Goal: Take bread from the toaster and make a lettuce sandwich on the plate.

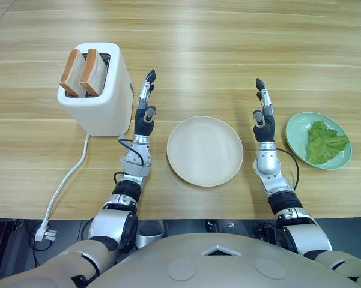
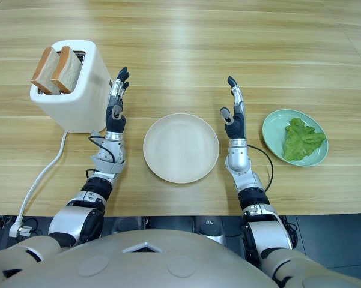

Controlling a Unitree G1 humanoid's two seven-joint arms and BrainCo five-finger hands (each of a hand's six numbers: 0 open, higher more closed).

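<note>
Here, boxy toaster [image 1: 102, 102], round plate [image 1: 205, 150], ruffled lettuce [image 1: 326, 141]

Toaster [image 1: 99, 90] stands just beside the left hand [image 1: 145, 113] — plate [image 1: 205, 150] fills the gap between hands, open table [image 1: 228, 48] ahead.

table [image 1: 228, 60]: pale wood planks, clear grain, soft satin sheen
toaster [image 1: 105, 102]: white casing, smooth, plastic-looking, faintly glossy
bread [image 1: 84, 73]: dry porous crumb, rougher brown crust
plate [image 1: 205, 150]: cream, smooth, matt
green dish [image 1: 291, 135], right: glazed, glossy
lettuce [image 1: 326, 141]: crinkled leaf, matt
left hand [image 1: 145, 111], right hand [image 1: 263, 117]: silvery metal, black plastic
</note>
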